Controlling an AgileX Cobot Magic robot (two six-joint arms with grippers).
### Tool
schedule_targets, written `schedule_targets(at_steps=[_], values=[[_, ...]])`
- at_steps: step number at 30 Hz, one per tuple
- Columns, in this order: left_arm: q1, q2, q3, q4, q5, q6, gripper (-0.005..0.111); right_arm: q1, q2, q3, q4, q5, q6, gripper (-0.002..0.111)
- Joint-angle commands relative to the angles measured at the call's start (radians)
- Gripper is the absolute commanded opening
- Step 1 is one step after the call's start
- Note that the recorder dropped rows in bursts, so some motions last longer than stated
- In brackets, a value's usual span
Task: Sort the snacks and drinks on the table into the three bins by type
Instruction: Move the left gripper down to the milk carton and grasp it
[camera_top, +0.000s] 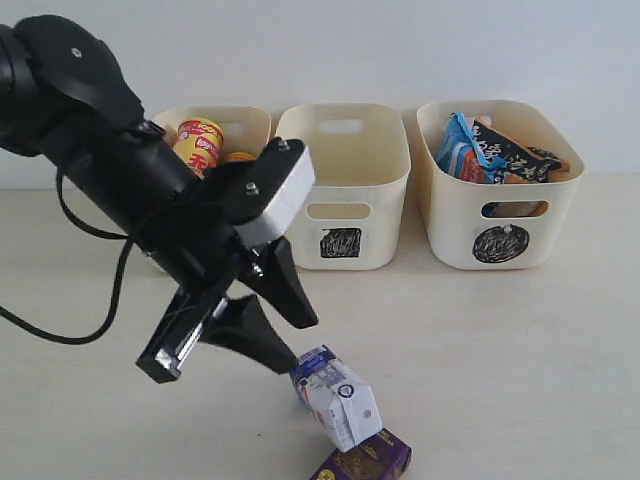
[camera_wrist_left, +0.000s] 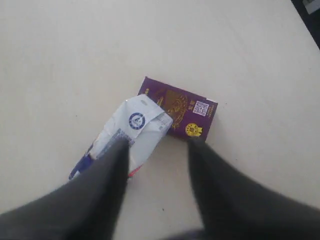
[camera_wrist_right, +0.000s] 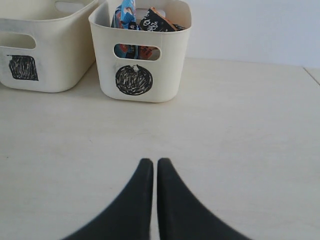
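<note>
The white-and-purple gable-top carton (camera_top: 335, 397) lies tilted on the table (camera_top: 520, 350) near its front edge, touching the dark purple boxy carton (camera_top: 365, 462) that lies flat beside it. My left gripper (camera_top: 298, 345) hangs open just above and behind them. In the left wrist view one of its fingers (camera_wrist_left: 117, 155) overlaps the white carton (camera_wrist_left: 137, 127) and the other points at the dark carton (camera_wrist_left: 182, 107); nothing is between them. The right gripper (camera_wrist_right: 152, 161) is shut and empty over bare table. The yellow tube (camera_top: 200, 145) stands in the left bin (camera_top: 250, 115); the top of an orange-red tube shows beside it.
The middle bin (camera_top: 345, 180), marked with a black square, shows nothing inside. The right bin (camera_top: 500, 215), marked with a circle, holds the blue bag (camera_top: 462, 150) and a dark-and-orange bag (camera_top: 520, 155). My left arm covers the left bin's mark. A white wall stands behind the bins.
</note>
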Motion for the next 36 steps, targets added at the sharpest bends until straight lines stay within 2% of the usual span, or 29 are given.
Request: schedule_targets(at_steps=[1,7,12,16,27,33,36], values=[[-0.041,0.050,0.008,-0.009,-0.051,0.034,0.074,-0.003,-0.004,0.005,-0.002,-0.004,0.000,0.000],[-0.088,0.121,0.008,0.095,-0.066,0.072,0.073,-0.003,-0.004,0.005,-0.002,-0.004,0.000,0.000],[-0.118,0.165,0.008,0.147,-0.149,0.109,0.073,-0.003,-0.004,0.005,-0.002,-0.004,0.000,0.000],[-0.130,0.187,0.008,0.147,-0.234,0.130,0.073,-0.003,-0.004,0.005,-0.002,-0.009,0.000,0.000],[-0.131,0.251,0.008,0.141,-0.264,0.132,0.073,-0.003,-0.004,0.005,-0.002,-0.009,0.000,0.000],[-0.131,0.289,0.008,0.071,-0.271,0.178,0.073,-0.003,-0.004,0.005,-0.002,-0.009,0.000,0.000],[-0.132,0.301,0.008,0.057,-0.284,0.183,0.068,-0.003,-0.004,0.005,-0.002,-0.009,0.000,0.000]])
